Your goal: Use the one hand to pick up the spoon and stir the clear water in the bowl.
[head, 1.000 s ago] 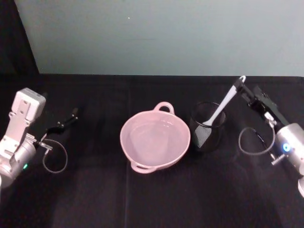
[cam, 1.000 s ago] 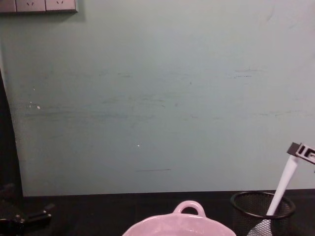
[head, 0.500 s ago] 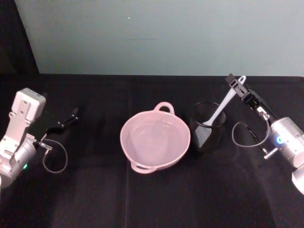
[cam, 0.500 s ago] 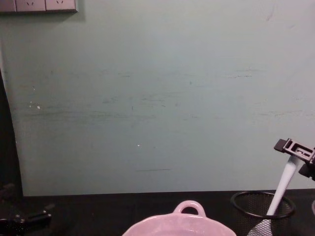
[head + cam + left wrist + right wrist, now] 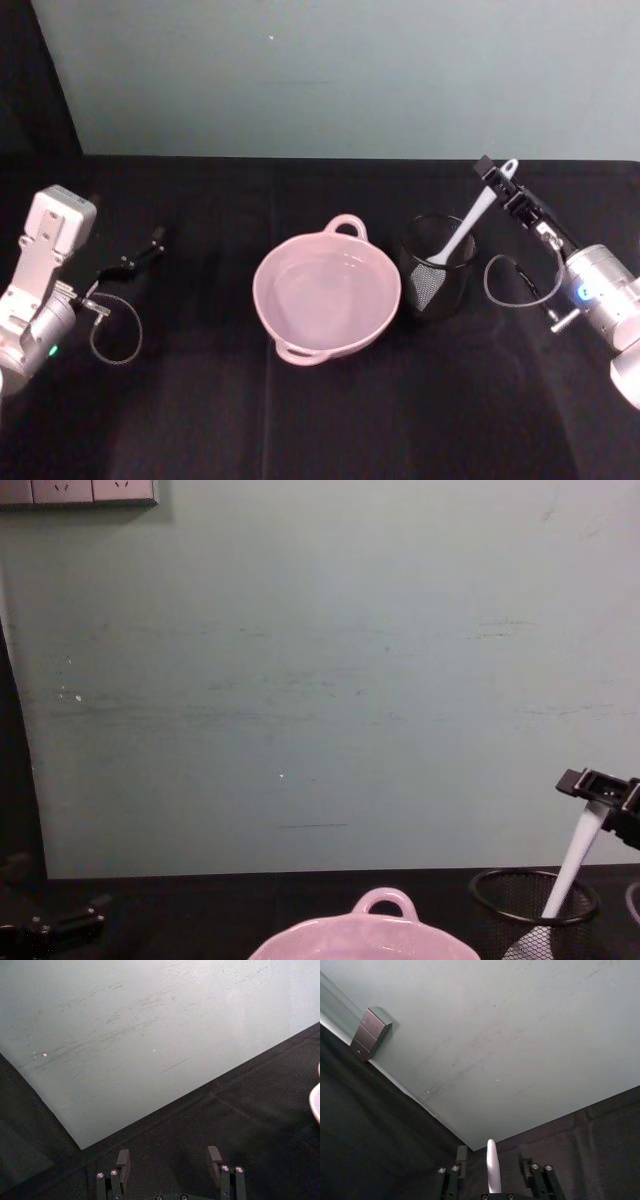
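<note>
Bowl (image 5: pixel 258 290): centre of the black table, with the water (image 5: pixel 325 292) a faint sheen inside. Mesh cup (image 5: pixel 437 292): just right of the bowl. Spoon (image 5: pixel 468 228): leans in the cup, blade down, handle slanting up and right. I judge it slim plastic — light, stiff, smooth, likely to pivot between flat pads.

My right gripper (image 5: pixel 493 1152) straddles the handle near its holed end — jaws apart, gaps either side, holding nothing. I should clamp squarely there. My left gripper (image 5: pixel 150 243) is parked far left, jaws apart.
</note>
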